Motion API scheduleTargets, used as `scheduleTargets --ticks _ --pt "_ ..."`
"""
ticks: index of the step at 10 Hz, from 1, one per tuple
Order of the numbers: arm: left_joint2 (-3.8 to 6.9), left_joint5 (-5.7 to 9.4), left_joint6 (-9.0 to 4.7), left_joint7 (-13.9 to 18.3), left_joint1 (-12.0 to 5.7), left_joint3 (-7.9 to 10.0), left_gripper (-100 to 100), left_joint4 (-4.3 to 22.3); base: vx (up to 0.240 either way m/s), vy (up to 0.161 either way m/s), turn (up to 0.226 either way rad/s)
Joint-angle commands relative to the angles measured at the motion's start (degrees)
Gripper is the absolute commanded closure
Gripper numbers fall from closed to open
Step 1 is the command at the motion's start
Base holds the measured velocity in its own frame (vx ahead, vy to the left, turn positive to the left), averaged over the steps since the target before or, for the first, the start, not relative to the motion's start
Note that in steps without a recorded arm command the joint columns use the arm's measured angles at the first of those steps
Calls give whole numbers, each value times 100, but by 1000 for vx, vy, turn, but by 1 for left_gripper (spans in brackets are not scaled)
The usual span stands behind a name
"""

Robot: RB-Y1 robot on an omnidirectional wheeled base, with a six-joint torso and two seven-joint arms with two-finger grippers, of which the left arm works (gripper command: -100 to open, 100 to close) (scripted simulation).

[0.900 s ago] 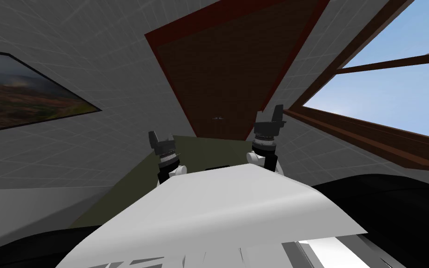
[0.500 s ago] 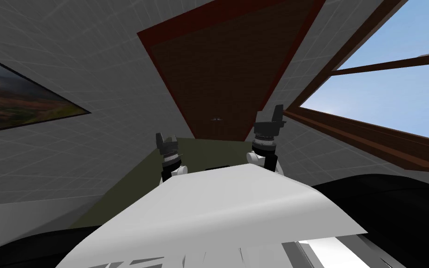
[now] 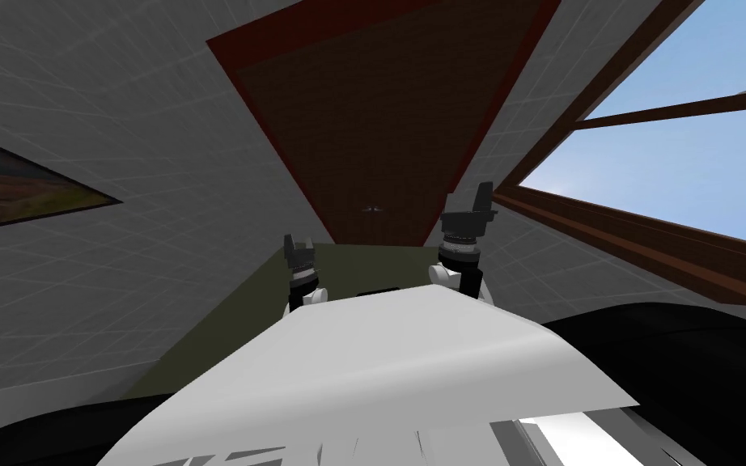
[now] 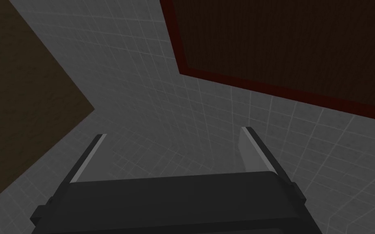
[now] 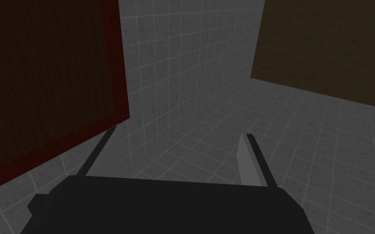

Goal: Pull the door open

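One door [image 3: 379, 105] is counted, dark brown, set in one red frame [image 3: 307, 36], and one small handle [image 3: 373, 209] is seen on it. One window [image 3: 646, 236] is counted, split by one bar [image 3: 671, 109] into two panes [image 3: 687, 178], and one framed picture [image 3: 7, 190] is hung on the wall [image 3: 120, 267]. Two pairs of jaws are counted, one left, one right, four thin fingers [image 4: 248, 154] in all.

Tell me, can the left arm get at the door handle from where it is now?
Probably not yet. Nothing blocks the way, but the open left claw hangs short of the door, pointing at the tiled wall beside its frame, with the handle off to its right.
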Motion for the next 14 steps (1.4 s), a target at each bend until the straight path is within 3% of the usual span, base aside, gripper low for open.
scheduleTargets --ticks 1,14 --pt "59 5 -43 37 -42 -3 -100 215 127 -62 -88" --pt "493 76 -434 316 -504 53 -100 2038 106 -38 -73"
